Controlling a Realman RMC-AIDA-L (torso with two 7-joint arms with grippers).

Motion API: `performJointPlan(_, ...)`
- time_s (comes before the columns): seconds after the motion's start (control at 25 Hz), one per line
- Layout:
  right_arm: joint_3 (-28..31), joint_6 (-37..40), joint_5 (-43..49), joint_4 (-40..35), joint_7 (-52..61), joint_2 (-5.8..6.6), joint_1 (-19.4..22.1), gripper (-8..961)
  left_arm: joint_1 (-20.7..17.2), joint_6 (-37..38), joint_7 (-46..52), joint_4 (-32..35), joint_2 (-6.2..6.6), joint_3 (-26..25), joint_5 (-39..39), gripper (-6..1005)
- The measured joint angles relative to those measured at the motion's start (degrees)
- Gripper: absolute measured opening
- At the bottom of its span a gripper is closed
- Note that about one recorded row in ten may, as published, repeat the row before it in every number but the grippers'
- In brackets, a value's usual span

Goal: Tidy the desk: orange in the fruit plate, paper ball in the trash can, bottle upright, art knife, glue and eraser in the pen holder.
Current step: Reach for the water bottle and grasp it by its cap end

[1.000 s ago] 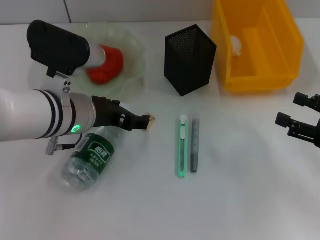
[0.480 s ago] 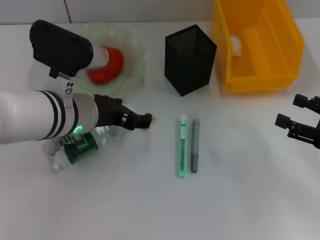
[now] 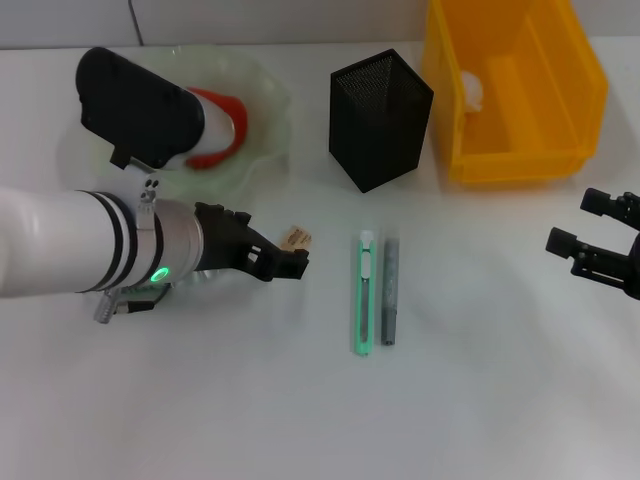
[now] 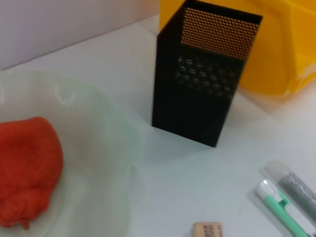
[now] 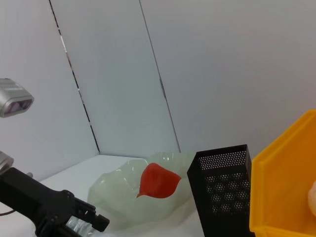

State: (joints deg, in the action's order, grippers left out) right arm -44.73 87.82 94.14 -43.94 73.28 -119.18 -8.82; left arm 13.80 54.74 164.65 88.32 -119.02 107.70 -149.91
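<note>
The left gripper [image 3: 285,262] sits low over the white counter [image 3: 480,400], its fingers open and not holding the clear plastic bottle with a green label [image 3: 150,293], which is mostly hidden under the arm. To stand the bottle well, I would grip it, tilt it slowly until its base is flat, then release only when it is steady, away from the small beige eraser [image 3: 296,237] just beside the fingers. The green art knife [image 3: 362,295] and grey glue stick [image 3: 389,291] lie near the black mesh pen holder [image 3: 380,118]. The right gripper [image 3: 600,245] waits at the counter's right edge, fingers spread.
</note>
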Motion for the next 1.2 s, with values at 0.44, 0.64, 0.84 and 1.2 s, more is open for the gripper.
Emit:
performJointPlan(0.44, 0.0, 0.19, -0.01, 0.12, 0.03, 0.09, 0.11, 850, 2.43, 2.91, -0.47, 2.47, -0.06, 6.79, -14.68, 859)
performJointPlan(0.64, 0.0, 0.19, -0.01, 0.3, 0.03, 0.09, 0.2, 850, 3.45, 4.6, -1.26, 2.48, -0.07, 7.08, -15.08, 850)
performJointPlan(0.84, 0.0, 0.22, -0.01, 0.35, 0.12, 0.09, 0.28, 850, 5.55, 8.66, -8.13, 3.41, -0.14, 7.63, -14.99, 838)
performJointPlan(1.2, 0.01, 0.81, -0.01, 0.37, 0.95, 0.09, 0.51, 850, 9.58, 7.32, -12.23, -0.71, -0.16, 8.97, -15.62, 816)
